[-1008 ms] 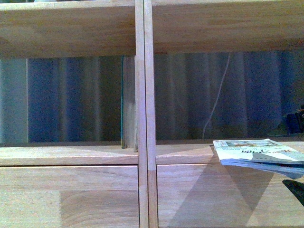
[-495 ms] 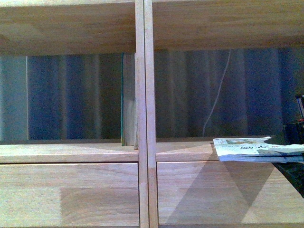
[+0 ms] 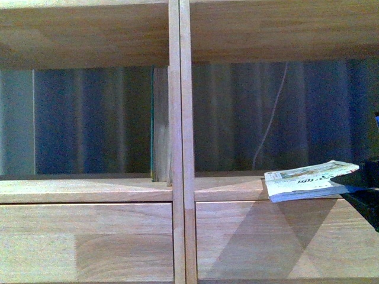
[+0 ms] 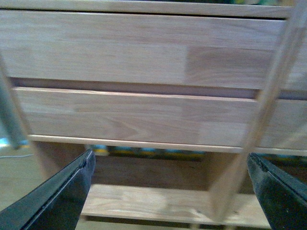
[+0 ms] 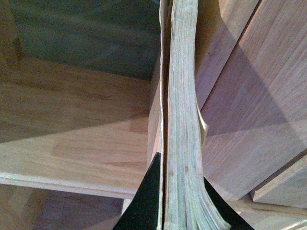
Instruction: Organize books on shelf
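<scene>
The white-and-blue paperback book (image 3: 308,180) lies nearly flat at the front edge of the right compartment, its right end lifted. My right gripper (image 3: 366,177) is shut on that end at the frame's right edge. In the right wrist view the book's page edge (image 5: 181,120) runs between the two dark fingers (image 5: 146,201). The thin dark-teal-edged book (image 3: 153,127) stands upright in the left compartment against the central double upright (image 3: 180,142) of the light-wood shelf (image 3: 89,192). My left gripper (image 4: 170,191) is open, facing the drawer fronts (image 4: 134,115), with nothing between its fingers.
A white cable (image 3: 269,124) hangs behind the right compartment in front of a dark blue curtain (image 3: 83,118). The upper shelf board (image 3: 83,29) spans the top. A low crossbar (image 4: 148,203) of the shelf lies beneath the drawers in the left wrist view.
The paperback's right end has been raised and tilted, so its cover now slopes up to the right. The right gripper has risen with it at the frame's right edge.
</scene>
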